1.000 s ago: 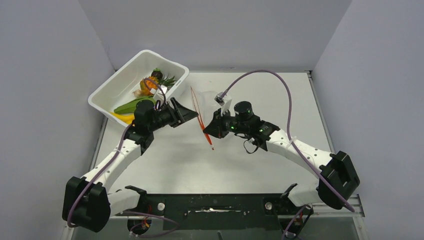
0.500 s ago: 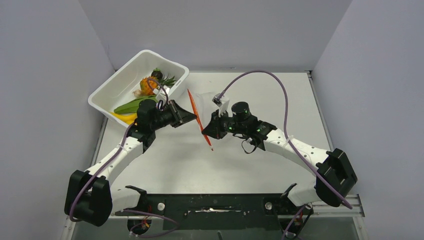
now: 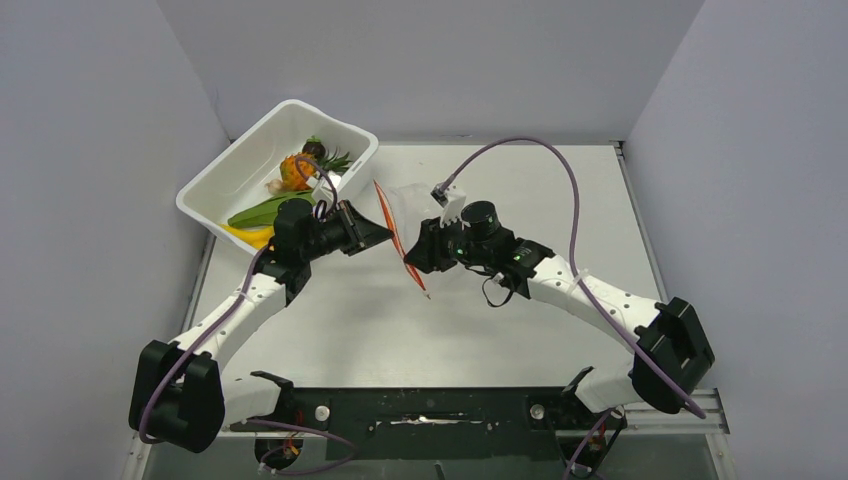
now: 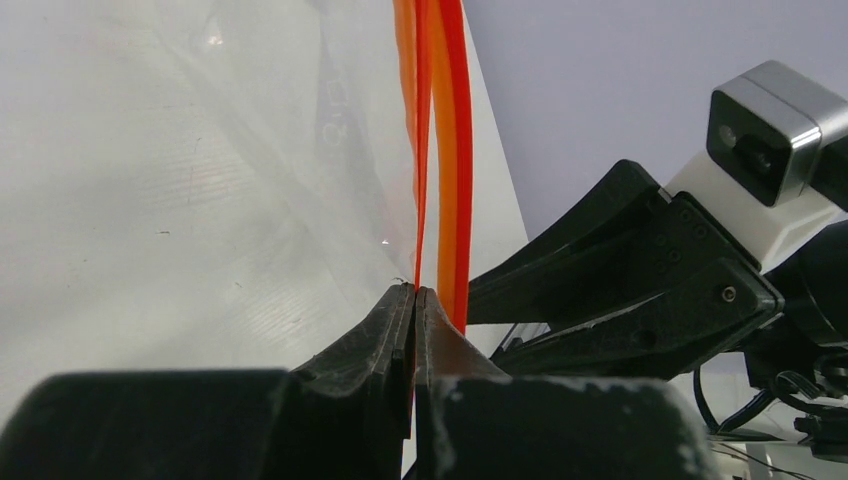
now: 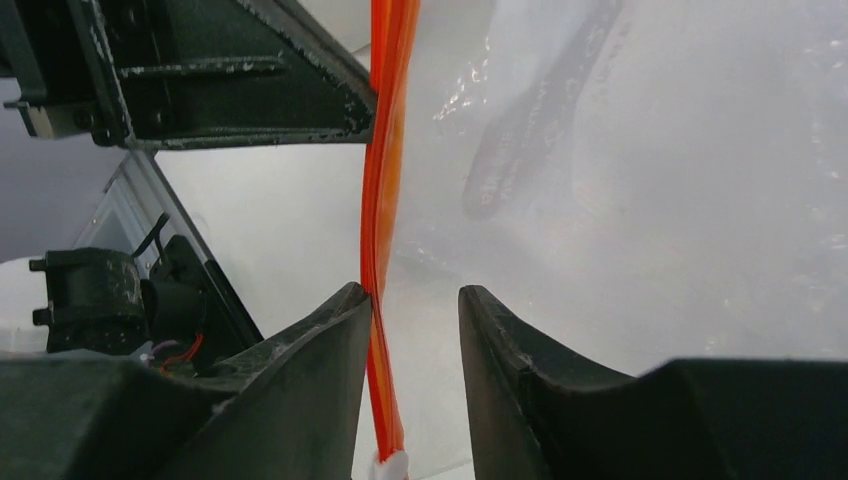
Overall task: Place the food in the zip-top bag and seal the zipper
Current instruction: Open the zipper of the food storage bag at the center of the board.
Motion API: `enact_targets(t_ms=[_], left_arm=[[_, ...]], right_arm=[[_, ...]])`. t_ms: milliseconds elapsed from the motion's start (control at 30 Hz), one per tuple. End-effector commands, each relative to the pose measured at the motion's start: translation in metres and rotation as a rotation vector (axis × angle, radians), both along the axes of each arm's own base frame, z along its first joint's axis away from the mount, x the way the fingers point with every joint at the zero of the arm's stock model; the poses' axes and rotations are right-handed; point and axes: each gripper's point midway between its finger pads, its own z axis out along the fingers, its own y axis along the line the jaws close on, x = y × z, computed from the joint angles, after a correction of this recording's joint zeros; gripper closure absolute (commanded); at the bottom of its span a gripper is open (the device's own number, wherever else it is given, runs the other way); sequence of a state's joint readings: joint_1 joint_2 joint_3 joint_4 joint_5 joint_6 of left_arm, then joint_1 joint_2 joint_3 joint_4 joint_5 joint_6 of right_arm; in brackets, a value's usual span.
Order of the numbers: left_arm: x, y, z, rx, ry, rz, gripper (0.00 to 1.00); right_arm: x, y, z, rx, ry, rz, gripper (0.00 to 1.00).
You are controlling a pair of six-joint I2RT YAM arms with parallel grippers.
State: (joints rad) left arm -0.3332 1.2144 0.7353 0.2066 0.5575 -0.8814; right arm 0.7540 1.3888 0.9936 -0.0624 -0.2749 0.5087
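Note:
The zip-top bag [image 3: 412, 203] hangs upright between my two grippers, clear and floppy, its red zipper [image 3: 398, 243] running down the near side. My left gripper [image 3: 388, 232] is shut on one lip of the bag's mouth; in the left wrist view its fingertips [image 4: 415, 292] pinch a thin red edge while the second red strip [image 4: 452, 150] stands free just right of them. My right gripper [image 5: 415, 295] is open, the zipper [image 5: 383, 160] lying against its left finger. The food, an orange pineapple [image 3: 293, 172], green leaf [image 3: 262, 210] and banana [image 3: 250, 236], lies in the tub.
The white rectangular tub [image 3: 250, 135] stands at the back left, close behind my left wrist. Grey walls close in the table on both sides and at the back. A purple cable [image 3: 560, 190] arcs over my right arm.
My left gripper has closed on the bag's mouth edge. My right gripper, shut before, has opened and released the zipper. Both wrists shifted only slightly.

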Motion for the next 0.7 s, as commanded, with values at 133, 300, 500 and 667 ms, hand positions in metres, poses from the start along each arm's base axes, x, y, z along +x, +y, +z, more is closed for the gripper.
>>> enact_targets(t_ms=[133, 300, 500, 667], left_arm=[[-0.01, -0.005, 0.021, -0.027, -0.071, -0.057, 1.0], [-0.012, -0.006, 0.025, -0.034, -0.078, -0.064, 1.0], [-0.014, -0.006, 0.028, -0.039, -0.084, -0.074, 1.0], [-0.016, -0.006, 0.031, -0.041, -0.091, -0.08, 1.0]], right_arm=[[0.021, 0.004, 0.049, 0.064, -0.026, -0.115, 0.6], [0.025, 0.011, 0.053, 0.088, -0.018, -0.113, 0.59], [0.025, 0.021, 0.05, 0.081, 0.022, -0.1, 0.56], [0.026, 0.025, 0.044, 0.072, 0.047, -0.099, 0.57]])
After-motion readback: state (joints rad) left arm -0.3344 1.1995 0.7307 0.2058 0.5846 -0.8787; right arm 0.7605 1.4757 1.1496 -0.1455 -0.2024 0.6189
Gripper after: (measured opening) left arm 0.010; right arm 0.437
